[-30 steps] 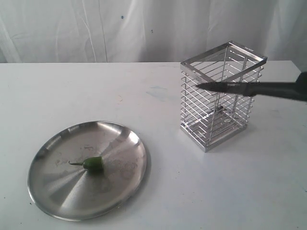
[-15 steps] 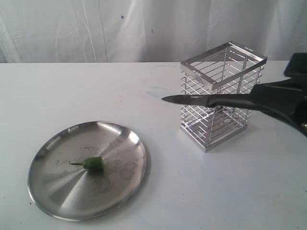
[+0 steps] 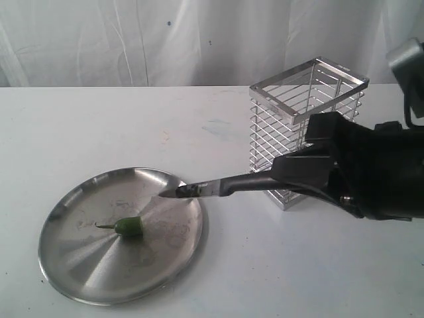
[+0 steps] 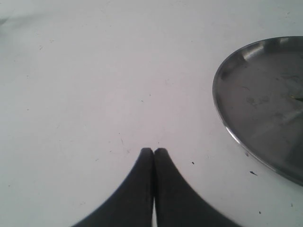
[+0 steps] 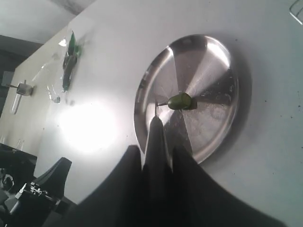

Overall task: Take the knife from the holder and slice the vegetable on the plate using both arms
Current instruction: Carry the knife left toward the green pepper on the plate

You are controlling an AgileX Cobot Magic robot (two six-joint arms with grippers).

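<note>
The steel plate (image 3: pixel 79 291) lies at the front left of the white table, with the small green vegetable (image 3: pixel 129 227) near its middle, stem pointing left. My right gripper (image 3: pixel 295 173) is shut on the black handle of the knife (image 3: pixel 199 191). The dark blade reaches left, and its tip hangs over the plate's right part, a short way from the vegetable. In the right wrist view the knife (image 5: pixel 155 135) runs out from between the gripper (image 5: pixel 156 150) toward the vegetable (image 5: pixel 180 101) on the plate (image 5: pixel 213 61). The wire holder (image 3: pixel 285 99) stands behind the arm. My left gripper (image 4: pixel 154 151) is shut and empty, above bare table beside the plate (image 4: pixel 265 109).
A white curtain (image 3: pixel 199 40) hangs behind the table. The right wrist view shows a green-tinted clear item (image 5: pixel 70 61) lying on the table beyond the plate, and dark equipment (image 5: pixel 28 189) past the table's edge.
My right arm has swung left and downward with the knife, from in front of the holder to over the plate's right part. The vegetable and plate have not moved.
</note>
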